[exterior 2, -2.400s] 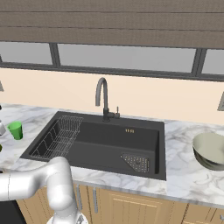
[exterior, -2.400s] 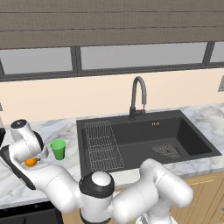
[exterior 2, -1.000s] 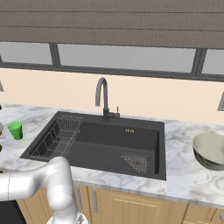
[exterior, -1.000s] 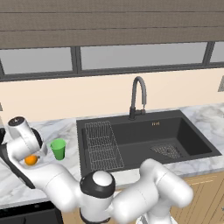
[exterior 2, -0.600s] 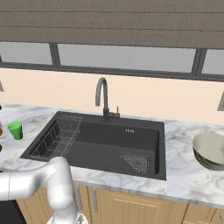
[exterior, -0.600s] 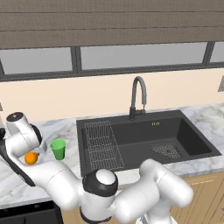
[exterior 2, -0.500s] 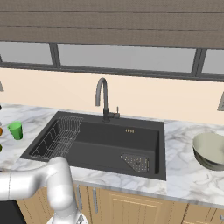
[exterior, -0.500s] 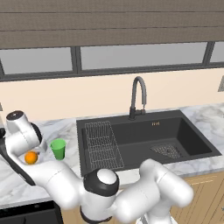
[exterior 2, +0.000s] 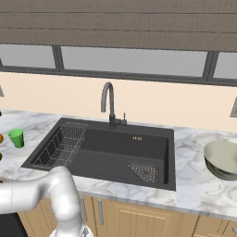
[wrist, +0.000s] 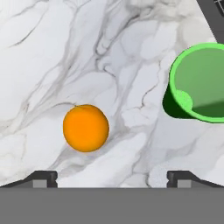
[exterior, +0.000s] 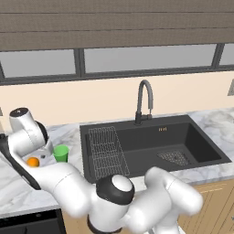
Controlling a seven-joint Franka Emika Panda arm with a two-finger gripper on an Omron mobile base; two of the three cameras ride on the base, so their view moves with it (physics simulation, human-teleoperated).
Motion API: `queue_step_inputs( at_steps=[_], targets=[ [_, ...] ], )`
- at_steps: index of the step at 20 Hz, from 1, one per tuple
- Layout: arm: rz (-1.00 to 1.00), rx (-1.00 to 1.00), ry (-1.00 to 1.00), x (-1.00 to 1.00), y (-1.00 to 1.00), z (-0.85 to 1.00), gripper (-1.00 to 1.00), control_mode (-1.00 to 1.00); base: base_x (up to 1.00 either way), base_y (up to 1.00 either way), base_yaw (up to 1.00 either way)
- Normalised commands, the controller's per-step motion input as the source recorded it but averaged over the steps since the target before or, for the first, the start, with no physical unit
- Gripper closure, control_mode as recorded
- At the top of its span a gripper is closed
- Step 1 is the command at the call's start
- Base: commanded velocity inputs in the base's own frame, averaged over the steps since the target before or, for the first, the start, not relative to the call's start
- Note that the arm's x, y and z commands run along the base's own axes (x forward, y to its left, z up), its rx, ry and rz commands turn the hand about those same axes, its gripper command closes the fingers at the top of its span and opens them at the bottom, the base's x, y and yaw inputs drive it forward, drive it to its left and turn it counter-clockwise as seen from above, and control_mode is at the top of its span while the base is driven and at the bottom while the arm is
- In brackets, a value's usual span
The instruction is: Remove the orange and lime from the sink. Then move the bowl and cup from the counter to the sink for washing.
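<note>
The orange (wrist: 85,127) lies on the white marble counter (wrist: 48,48), left of the light-green cup (wrist: 199,87), which stands upright. My gripper (wrist: 112,177) hangs open above the counter, its fingertips (wrist: 43,177) wide apart and clear of the orange. From the left base view the orange (exterior: 32,161) and cup (exterior: 61,153) sit left of the dark sink (exterior: 151,146), under my hand. The pale bowl (exterior 2: 222,159) rests on the counter right of the sink (exterior 2: 106,148). The lime is just in view at the far left edge of the right base view.
A wire rack (exterior: 106,151) lies in the sink's left part, a drain (exterior: 174,157) at its right. The curved grey faucet (exterior: 144,98) rises behind the basin. A wall with windows runs along the back of the counter.
My hand has lifted a little away from the counter while the orange stays lying beside the cup. The cup, bowl and sink have not moved.
</note>
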Motion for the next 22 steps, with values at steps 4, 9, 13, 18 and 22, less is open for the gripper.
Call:
queue_step_inputs(
  at_steps=[4,9,13,18,22],
  targets=[
    [-0.05,0.04,0.0,-0.16,-0.33,0.2,-1.0,-1.0,0.0,0.0,0.0],
    [-0.06,0.0,0.0,-0.14,-0.36,0.15,-1.0,-1.0,0.0,0.0,0.0],
    [-0.05,0.0,0.0,-0.15,-0.36,0.13,-1.0,-1.0,0.0,0.0,0.0],
    [-0.03,0.0,0.0,-0.1,-0.33,0.14,-1.0,-1.0,0.0,0.0,0.0],
    [-0.02,0.0,0.0,-0.04,-0.31,0.17,-1.0,-1.0,0.0,0.0,0.0]
  ],
)
